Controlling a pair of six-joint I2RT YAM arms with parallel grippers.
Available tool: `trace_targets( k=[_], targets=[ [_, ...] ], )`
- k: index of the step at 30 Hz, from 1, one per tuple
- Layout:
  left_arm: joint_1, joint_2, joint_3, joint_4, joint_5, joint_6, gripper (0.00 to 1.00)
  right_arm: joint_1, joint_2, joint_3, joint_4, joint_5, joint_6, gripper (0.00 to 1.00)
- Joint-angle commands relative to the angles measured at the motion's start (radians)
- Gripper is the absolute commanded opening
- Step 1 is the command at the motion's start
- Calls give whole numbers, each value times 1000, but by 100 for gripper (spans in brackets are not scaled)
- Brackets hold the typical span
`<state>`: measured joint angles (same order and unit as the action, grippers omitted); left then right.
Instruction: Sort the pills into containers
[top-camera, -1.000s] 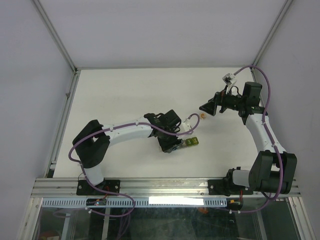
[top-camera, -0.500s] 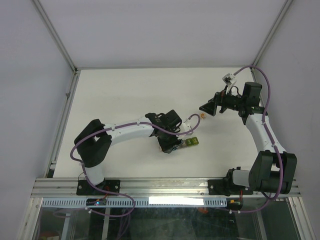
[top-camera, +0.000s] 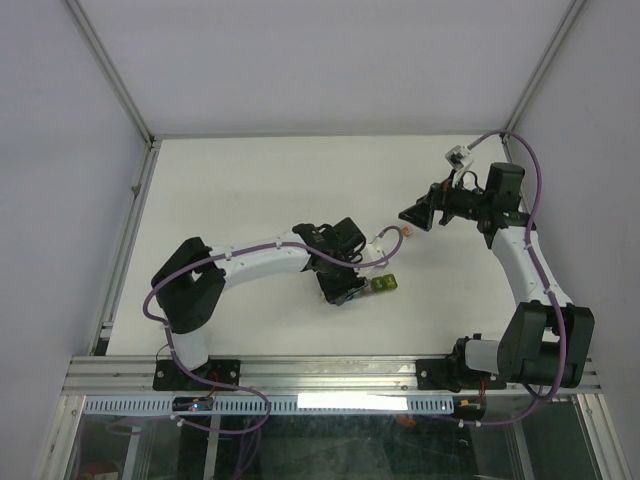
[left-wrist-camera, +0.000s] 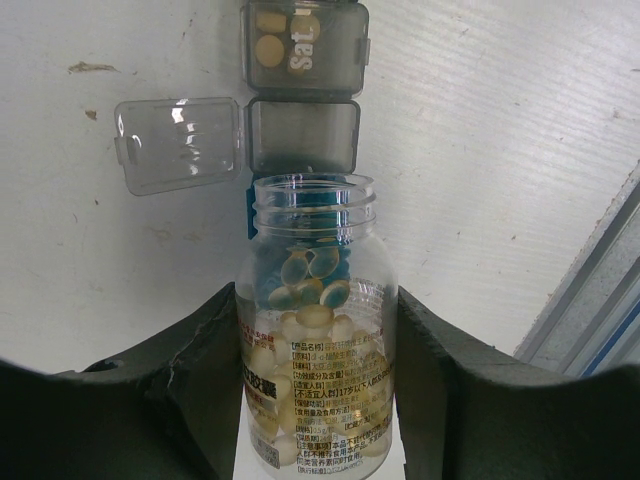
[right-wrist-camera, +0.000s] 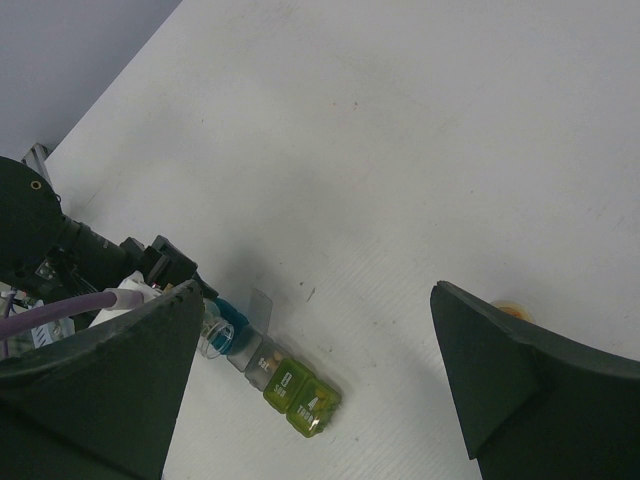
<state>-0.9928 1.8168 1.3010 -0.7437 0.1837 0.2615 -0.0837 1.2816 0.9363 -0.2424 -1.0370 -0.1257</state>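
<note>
The left gripper (left-wrist-camera: 318, 310) is clamped on a clear bottle (left-wrist-camera: 315, 250), one finger pressed on each side of its labelled body. The bottle has no cap on and holds a heap of pale oval capsules. Its mouth points away from the gripper, straight at the containers (left-wrist-camera: 303, 135), which lie on the white table (top-camera: 250, 190) just ahead of the fingertips. The nearest blue and teal cells show only through the bottle's neck. Just past the bottle's mouth sits a grey cell with its clear lid (left-wrist-camera: 178, 143) flipped open to the left. Beyond that is a shut cell marked "Sat", with round tan pills (left-wrist-camera: 268, 50) inside it. Whether the bottle's rim touches the open cell cannot be told.

From above, the left gripper (top-camera: 345, 280) has the containers (top-camera: 383, 284) right at its tip.

The right gripper (right-wrist-camera: 318, 290) is spread wide. It hangs well apart from the containers (right-wrist-camera: 275, 375), which show low between its fingers in the wrist view, towards the left one. A small round orange item (right-wrist-camera: 510, 308) peeks out just beside its right finger. From above, that item (top-camera: 407, 231) lies close under the right gripper (top-camera: 412, 215).
</note>
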Motion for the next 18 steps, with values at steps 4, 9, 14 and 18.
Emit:
trace_targets(
  k=[4,9,14,18],
  targets=[
    [8,8,57,-10,-4,-7,0,-5,-4,51,19,-21,-11,99],
    [7,16,68,-28,-10,-9,0,-5,-4,50,18,-23,-11,99],
    [6,18,77,-34,-8,-12,0,-4,-2,50,17,-24,-12,100],
    [6,22,84,-40,-7,-12,0,-4,-2,50,17,-26,-12,99]
  ],
)
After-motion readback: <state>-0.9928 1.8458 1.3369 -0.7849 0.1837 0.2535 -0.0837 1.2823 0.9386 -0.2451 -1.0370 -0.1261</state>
